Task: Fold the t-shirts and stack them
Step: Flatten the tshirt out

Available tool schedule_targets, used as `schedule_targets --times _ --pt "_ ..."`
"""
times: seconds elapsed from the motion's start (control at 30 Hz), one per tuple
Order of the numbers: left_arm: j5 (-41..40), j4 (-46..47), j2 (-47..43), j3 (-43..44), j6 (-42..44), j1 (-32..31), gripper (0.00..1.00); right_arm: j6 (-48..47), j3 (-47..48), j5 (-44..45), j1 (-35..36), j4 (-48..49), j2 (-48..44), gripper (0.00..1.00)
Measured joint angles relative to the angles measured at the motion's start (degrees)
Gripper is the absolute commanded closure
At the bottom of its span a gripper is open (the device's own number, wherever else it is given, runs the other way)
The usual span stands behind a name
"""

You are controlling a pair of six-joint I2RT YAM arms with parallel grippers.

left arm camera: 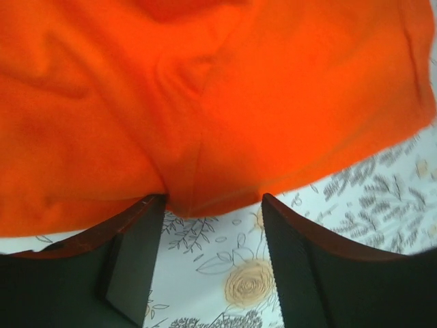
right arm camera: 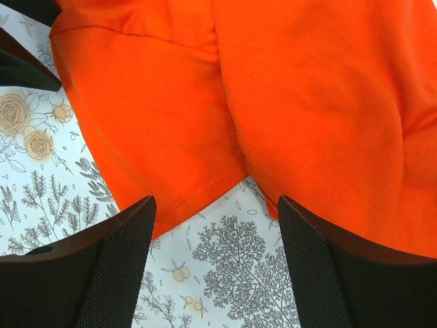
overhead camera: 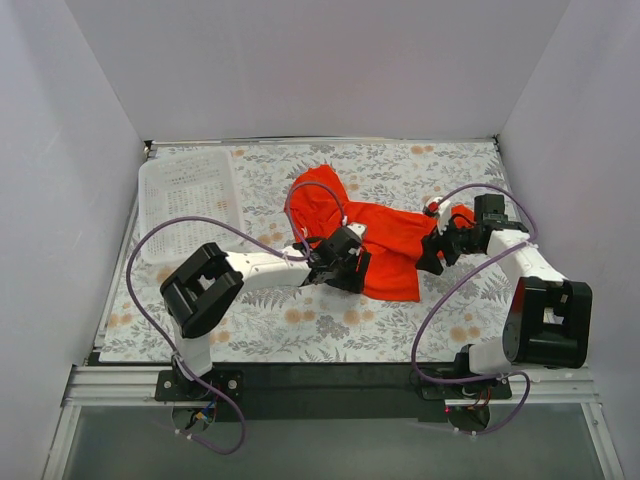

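One bright orange-red t-shirt (overhead camera: pixel 385 240) lies crumpled across the middle of the flowered table. My left gripper (overhead camera: pixel 345 268) is open at its near left edge; in the left wrist view the t-shirt (left arm camera: pixel 205 96) fills the top and its edge reaches just between my fingertips (left arm camera: pixel 214 205), nothing gripped. My right gripper (overhead camera: pixel 432 258) is open at the t-shirt's right end; in the right wrist view the t-shirt's (right arm camera: pixel 273 89) hemmed edge lies just ahead of my open fingers (right arm camera: pixel 130 253), which are over bare cloth-covered table.
A white perforated plastic basket (overhead camera: pixel 190 195) sits at the back left. White walls close in the table on three sides. A flowered table cover (overhead camera: pixel 300 325) shows in front of the t-shirt. Purple cables loop over both arms.
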Motion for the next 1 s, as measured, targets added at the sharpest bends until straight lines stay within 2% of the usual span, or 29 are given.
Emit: schedule_targets --times 0.07,0.13,0.17,0.2,0.37,0.47,0.57,0.7,0.73,0.8,0.83,0.87,1.0 --pt "-4.26 -1.09 1.33 1.66 -1.81 -1.05 0.54 0.42 0.00 -0.02 -0.68 0.00 0.00 0.34" --pt "-8.04 -1.57 2.80 2.80 -3.74 -1.66 0.77 0.92 0.00 -0.07 -1.53 0.00 0.00 0.34" --pt "-9.77 -1.77 3.19 3.13 -4.66 -1.90 0.96 1.22 0.00 -0.07 -2.03 0.00 0.00 0.34" --pt "-11.32 -1.77 3.58 3.17 -5.53 -2.03 1.00 1.36 0.00 -0.13 -2.56 0.00 -0.02 0.34" --pt "-14.21 -1.79 3.72 3.21 -5.70 -2.38 1.00 1.64 0.00 0.04 -4.63 -0.04 -1.22 0.33" --pt "-13.27 -3.69 0.39 0.85 -3.74 -2.97 1.00 1.38 0.00 2.45 -5.64 -0.26 -3.23 0.32" --pt "-7.91 -8.92 -10.73 -4.92 -2.67 -4.31 1.00 1.01 0.13 5.22 -8.00 -0.70 -5.51 0.32" --pt "-0.31 -13.29 -28.50 -13.90 -5.57 -5.55 1.00 0.94 1.62 7.28 -10.47 -1.01 -5.09 0.32" --pt "1.44 -14.16 -31.74 -16.22 -6.93 -5.64 0.86 1.07 2.25 7.54 -10.78 -0.98 -4.48 0.31" --pt "4.31 -15.89 -35.85 -21.55 -9.60 -5.64 0.65 1.60 3.41 7.48 -10.82 -1.01 -2.78 0.31" --pt "4.87 -16.85 -36.17 -23.45 -10.88 -5.64 0.50 2.03 4.17 7.28 -10.82 -1.01 -1.29 0.31" --pt "4.85 -18.03 -35.98 -24.92 -12.26 -5.64 0.43 3.06 5.84 6.69 -10.78 -0.94 1.64 0.30" --pt "1.27 -24.85 -36.28 -25.64 -15.76 -5.64 0.39 5.01 8.59 5.11 -10.73 -0.96 6.80 0.30"
